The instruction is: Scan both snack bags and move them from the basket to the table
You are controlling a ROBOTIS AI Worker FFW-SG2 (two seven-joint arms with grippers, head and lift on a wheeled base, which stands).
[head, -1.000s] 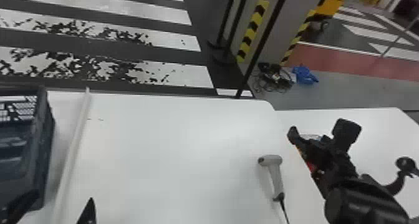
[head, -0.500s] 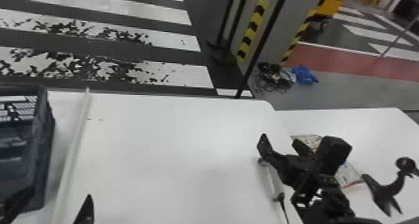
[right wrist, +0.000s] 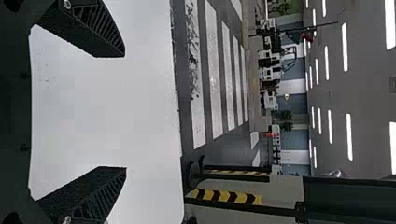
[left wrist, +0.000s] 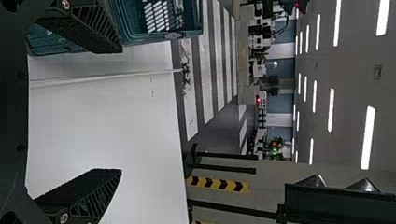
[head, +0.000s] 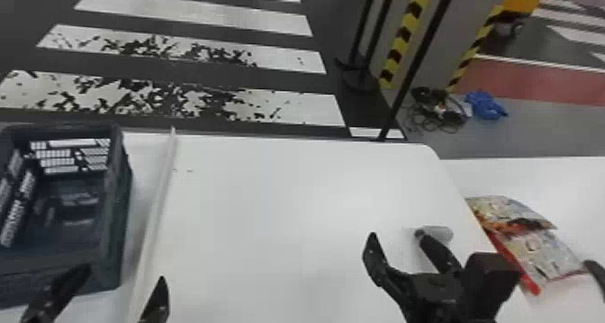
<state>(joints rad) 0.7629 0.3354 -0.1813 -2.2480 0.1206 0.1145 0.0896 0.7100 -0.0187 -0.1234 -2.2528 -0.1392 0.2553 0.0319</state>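
On the white side surface (head: pixel 571 187) lie the snack bags (head: pixel 538 250), the right tool (head: pixel 397 236) having swung clear, fingers apart, so the transfer looks finished.

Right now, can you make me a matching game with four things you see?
Things:
1. basket
2. snack bags
3. scanner
4. blue bundle

Clues:
A. pale grey, partly hidden by the right gripper
B. out on the floor
C. dark, with holes in its sides, far left
D. patterned, with bits of red

Right pairs: 1-C, 2-D, 3-A, 4-B
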